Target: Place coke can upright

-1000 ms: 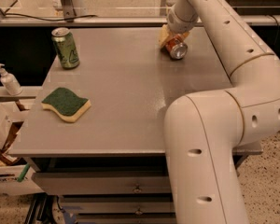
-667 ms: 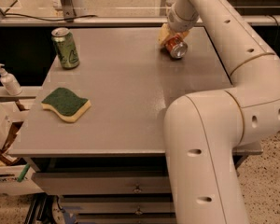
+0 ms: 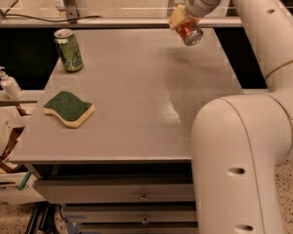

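Observation:
The coke can [image 3: 189, 32], red-orange with a silver end rim, is held tilted in my gripper [image 3: 181, 22] above the far right part of the grey table [image 3: 136, 101]. Its silver end points down and to the right, toward me. The gripper's tan fingers [image 3: 176, 17] are shut on the can's upper part. The can is off the table surface, with a faint shadow below it.
A green can [image 3: 69, 50] stands upright at the table's far left. A green and yellow sponge [image 3: 69, 108] lies near the left edge. A white soap dispenser [image 3: 10, 84] and a box of clutter [image 3: 5, 165] sit left of the table. My white arm [image 3: 249, 130] fills the right side.
The gripper has lifted the coke can off the table, up and slightly away, still tilted. The green can and sponge have not moved.

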Tool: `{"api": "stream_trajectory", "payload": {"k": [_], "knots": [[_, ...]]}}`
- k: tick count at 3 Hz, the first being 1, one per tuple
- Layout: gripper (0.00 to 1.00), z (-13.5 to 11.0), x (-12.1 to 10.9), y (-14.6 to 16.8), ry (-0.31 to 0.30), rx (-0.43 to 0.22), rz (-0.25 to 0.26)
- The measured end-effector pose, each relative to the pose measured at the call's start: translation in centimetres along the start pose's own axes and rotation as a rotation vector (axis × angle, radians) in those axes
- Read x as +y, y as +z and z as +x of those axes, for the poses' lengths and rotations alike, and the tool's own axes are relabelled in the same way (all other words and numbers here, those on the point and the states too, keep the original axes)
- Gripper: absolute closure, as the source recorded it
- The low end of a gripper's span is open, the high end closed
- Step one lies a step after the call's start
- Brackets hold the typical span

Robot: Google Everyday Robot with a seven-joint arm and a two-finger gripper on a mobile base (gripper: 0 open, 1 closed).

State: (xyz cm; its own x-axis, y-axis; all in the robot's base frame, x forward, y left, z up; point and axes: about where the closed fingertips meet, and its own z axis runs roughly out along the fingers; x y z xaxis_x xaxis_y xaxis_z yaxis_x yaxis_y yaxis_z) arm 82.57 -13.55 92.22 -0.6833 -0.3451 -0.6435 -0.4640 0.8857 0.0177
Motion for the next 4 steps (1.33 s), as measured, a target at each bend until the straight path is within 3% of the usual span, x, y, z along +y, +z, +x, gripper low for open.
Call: {"api": "stream_trajectory", "payload": {"k": [2, 4], "knots": [[1.0, -1.5, 1.5, -7.3, -0.194, -0.259, -0.149], [1.0, -1.3, 2.3, -6.6, -0.255, -0.25, -0.169]]}}
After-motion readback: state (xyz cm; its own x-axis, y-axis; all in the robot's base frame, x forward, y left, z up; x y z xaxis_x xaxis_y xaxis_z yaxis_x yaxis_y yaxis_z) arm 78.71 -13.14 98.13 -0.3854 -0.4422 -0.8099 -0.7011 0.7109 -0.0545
